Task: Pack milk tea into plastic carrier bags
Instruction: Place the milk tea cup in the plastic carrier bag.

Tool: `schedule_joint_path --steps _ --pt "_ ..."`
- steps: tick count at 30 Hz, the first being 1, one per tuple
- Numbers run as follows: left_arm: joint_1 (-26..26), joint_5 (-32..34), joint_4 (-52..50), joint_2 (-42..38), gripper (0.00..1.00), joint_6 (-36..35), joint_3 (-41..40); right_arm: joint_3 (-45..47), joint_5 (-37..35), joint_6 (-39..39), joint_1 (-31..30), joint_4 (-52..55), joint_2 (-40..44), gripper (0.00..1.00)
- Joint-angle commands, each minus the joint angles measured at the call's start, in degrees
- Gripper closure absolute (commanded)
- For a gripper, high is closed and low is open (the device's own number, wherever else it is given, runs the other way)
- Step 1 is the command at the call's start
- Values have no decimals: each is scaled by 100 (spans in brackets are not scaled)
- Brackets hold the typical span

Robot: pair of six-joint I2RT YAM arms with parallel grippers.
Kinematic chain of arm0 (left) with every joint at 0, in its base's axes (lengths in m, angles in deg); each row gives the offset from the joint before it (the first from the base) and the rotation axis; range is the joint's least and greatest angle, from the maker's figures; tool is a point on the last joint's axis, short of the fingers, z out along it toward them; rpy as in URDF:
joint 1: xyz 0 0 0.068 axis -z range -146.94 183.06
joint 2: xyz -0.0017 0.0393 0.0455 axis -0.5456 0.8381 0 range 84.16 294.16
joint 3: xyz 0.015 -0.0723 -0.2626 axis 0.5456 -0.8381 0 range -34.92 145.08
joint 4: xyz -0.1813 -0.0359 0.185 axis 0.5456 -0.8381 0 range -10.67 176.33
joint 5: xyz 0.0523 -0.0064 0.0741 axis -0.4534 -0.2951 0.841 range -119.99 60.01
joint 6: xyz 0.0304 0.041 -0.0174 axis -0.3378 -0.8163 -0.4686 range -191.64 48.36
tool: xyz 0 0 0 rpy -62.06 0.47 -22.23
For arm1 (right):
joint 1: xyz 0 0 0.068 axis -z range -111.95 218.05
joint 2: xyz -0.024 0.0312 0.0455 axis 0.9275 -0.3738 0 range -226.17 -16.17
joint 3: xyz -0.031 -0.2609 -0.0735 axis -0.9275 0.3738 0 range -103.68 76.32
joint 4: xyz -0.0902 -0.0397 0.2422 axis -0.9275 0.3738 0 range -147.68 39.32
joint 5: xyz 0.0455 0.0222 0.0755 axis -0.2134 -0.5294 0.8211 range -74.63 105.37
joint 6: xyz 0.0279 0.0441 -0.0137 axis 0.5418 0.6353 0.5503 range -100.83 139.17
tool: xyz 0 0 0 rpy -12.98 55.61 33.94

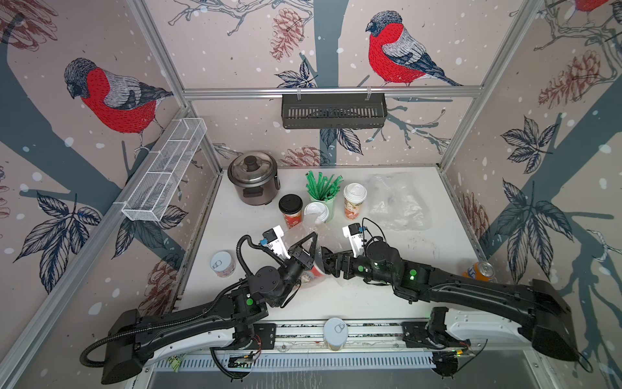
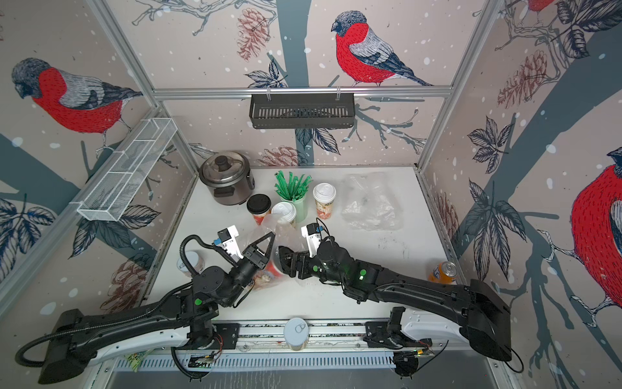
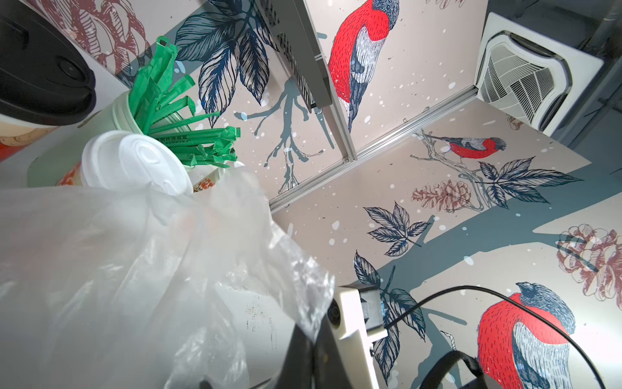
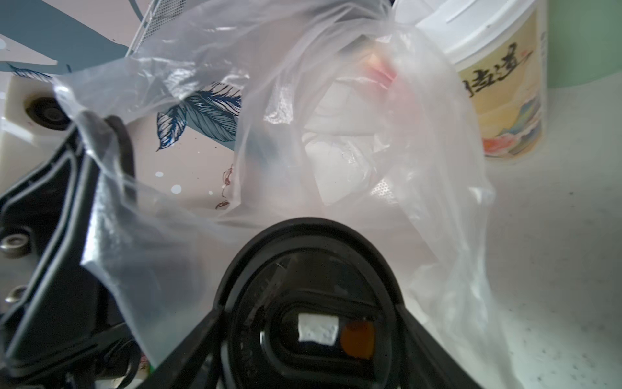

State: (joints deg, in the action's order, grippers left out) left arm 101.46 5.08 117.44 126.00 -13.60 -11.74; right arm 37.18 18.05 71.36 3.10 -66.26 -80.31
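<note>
Right wrist view gives you the black lid of the held cup (image 4: 309, 303) sitting between the jaws of the right gripper (image 1: 323, 262). The jaws stand wide on it. The cup looks gripped and tilted, with its red body partly inside the bag (image 1: 303, 235). Your left gripper (image 1: 313, 237) is pinched tight on that bag's film, lifting the mouth. By my reading you are early in the task: no cup is settled in a bag yet. Three cups stand upright at the back of the table (image 1: 370, 303): the black-lid cup (image 1: 290, 210), the near white-lid cup (image 1: 316, 213) just behind the bag, and the far white-lid cup (image 1: 354, 200). The spare bag (image 1: 399, 202) lies flat beside the far white-lid cup, unfilled.
</note>
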Motion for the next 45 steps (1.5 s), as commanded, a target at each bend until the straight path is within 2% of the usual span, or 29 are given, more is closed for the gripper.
schedule_joint_path --steps 1,12,19,27,33,45 --pt "14 34 416 -17 100 67 -15 -270 -360 -392 -36 1207 37 25" --pt "12 -301 616 30 100 322 -278 -1359 -908 -1077 -271 4023 38 25" --pt "15 -535 -33 -60 100 401 -315 -1946 -1253 -1216 -596 5092 -278 25" --pt "20 -471 -1249 -477 100 418 -323 -2354 -1519 -1369 -868 5218 -958 20" --pt "15 -328 -1947 -754 100 432 -306 -2730 -1432 -1653 -879 5125 -1213 15" --pt "15 -44 -2597 -1228 100 383 -417 -3164 -1351 -2025 -871 4894 -1242 9"
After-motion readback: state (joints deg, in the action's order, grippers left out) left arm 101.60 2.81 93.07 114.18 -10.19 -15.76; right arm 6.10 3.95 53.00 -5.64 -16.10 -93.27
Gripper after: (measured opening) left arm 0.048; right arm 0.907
